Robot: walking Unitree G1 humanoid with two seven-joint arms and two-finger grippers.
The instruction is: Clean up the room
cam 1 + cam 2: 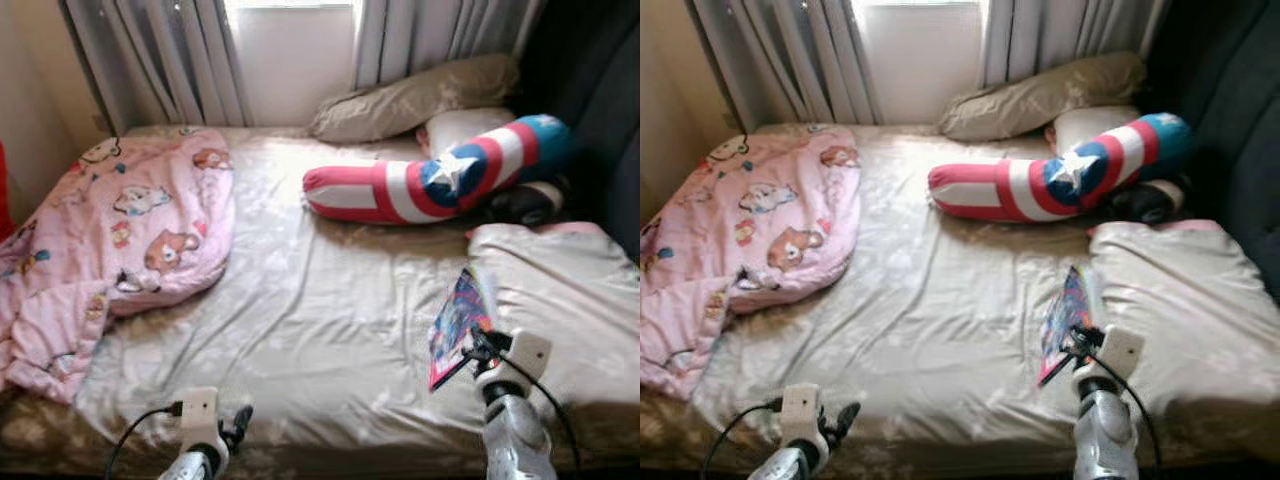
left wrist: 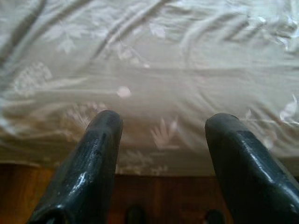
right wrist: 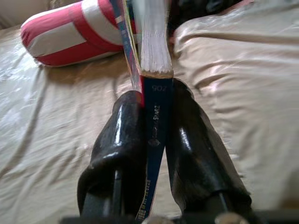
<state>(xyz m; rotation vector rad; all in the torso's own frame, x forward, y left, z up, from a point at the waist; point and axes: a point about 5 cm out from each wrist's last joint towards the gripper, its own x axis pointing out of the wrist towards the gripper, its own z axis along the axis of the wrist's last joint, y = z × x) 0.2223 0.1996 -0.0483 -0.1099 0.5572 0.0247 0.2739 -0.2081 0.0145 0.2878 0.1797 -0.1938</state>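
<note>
- The blanket (image 1: 110, 230) is showing pink with cartoon animals.
- The long pillow (image 1: 440, 175) is wearing red, white and blue stripes and a white star.
- The bedsheet (image 1: 300, 320) is looking beige.

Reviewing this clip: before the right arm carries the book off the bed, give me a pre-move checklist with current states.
1. Right pincer shut on the thin colourful paperback book: ok.
2. Grip on the book's spine edge, pages fanning loose: not ok.
3. Book lifted off the beige patterned bedsheet: cannot tell.
4. Left pincer open, holding nothing, at the bed's near edge: ok.
5. Red, white and blue star bolster away from the book: ok.
</note>
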